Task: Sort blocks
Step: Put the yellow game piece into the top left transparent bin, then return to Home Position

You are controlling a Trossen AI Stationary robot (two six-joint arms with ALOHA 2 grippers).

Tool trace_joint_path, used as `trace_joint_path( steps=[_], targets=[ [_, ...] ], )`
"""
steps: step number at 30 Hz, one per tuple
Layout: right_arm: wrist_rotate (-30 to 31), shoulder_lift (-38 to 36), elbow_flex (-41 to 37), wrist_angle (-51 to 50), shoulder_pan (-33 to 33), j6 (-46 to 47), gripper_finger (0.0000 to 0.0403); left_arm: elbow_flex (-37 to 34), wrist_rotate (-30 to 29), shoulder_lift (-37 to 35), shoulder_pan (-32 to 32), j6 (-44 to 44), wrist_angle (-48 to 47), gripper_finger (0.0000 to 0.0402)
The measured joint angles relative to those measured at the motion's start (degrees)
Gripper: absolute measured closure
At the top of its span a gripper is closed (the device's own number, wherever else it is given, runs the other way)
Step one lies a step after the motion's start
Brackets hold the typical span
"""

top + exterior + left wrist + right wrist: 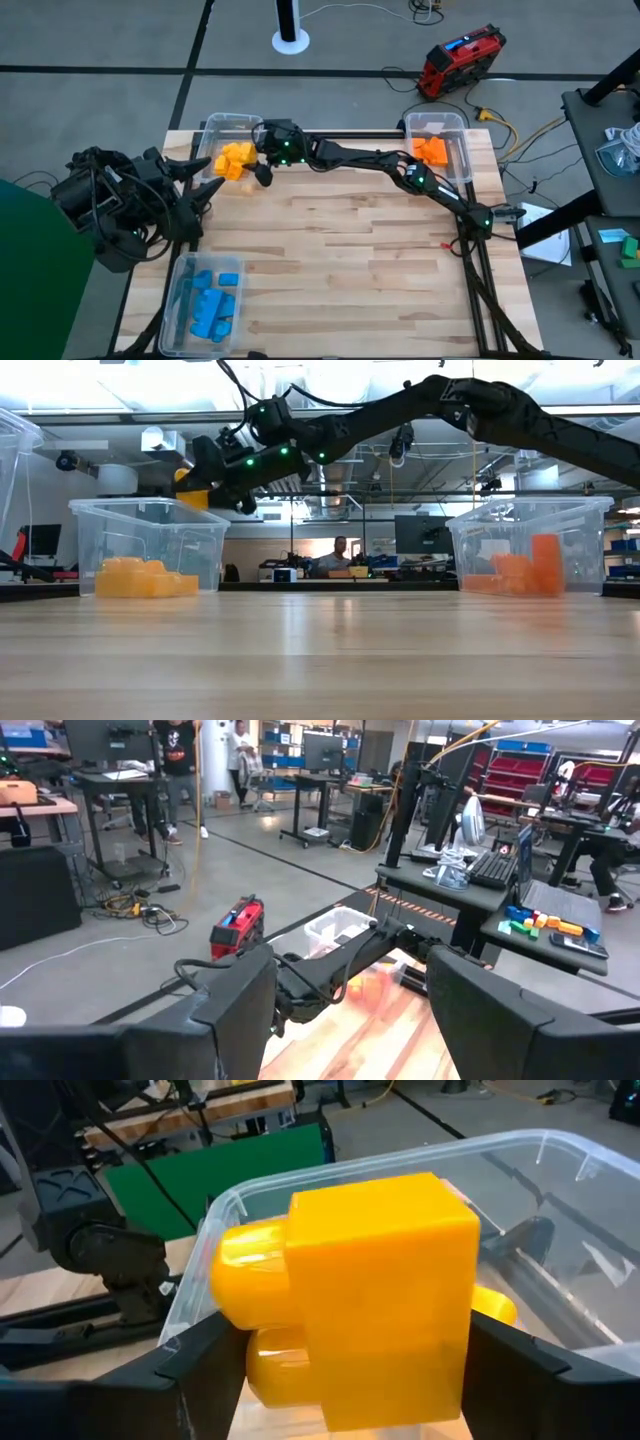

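The right gripper (262, 152) is reaching across the table's far side to the 11 o'clock corner, hanging above the inner rim of the yellow bin (213, 125), its fingers clamped on a yellow block (380, 1295) that is raised above the wall, not resting on anything. Below it, yellow blocks (235, 160) are lying heaped in that bin. The right arm (400, 165) is stretching from its base at 3 o'clock along the far edge, passing just beside the orange bin (455, 122) at 1 o'clock, which is holding orange blocks (432, 150). The blue bin (190, 270) at 7 o'clock is holding blue blocks (212, 305). The left gripper (200, 180) is waiting at 9 o'clock near the table's left edge, fingers apart, just beside the near corner of the yellow bin, and it is the closest obstruction to the working gripper. The wooden table (340, 260) is offering open surface from centre toward 5 o'clock. A red case (460, 60) is lying on the floor beyond the far edge.
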Motion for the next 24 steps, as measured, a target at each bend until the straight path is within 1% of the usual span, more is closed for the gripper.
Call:
trace_joint_path(
  steps=[8,15,18,24],
  targets=[
    [0.0,0.0,0.5,-1.6,0.0,-0.3,0.0080,0.0,0.0,0.0,0.0,0.0,0.2,0.0169],
    [0.0,-0.9,1.2,-3.7,0.0,-0.7,0.0059,0.0,0.0,0.0,0.0,0.0,0.4,0.0169],
    [0.0,-4.3,1.2,-10.3,-0.1,-1.6,0.0060,0.0,0.3,0.0,0.0,-1.2,0.6,0.0169],
    [-0.5,-15.4,1.2,-23.8,0.2,-9.7,0.0076,0.0,2.9,0.1,0.0,-0.8,0.6,0.0169]
  ],
)
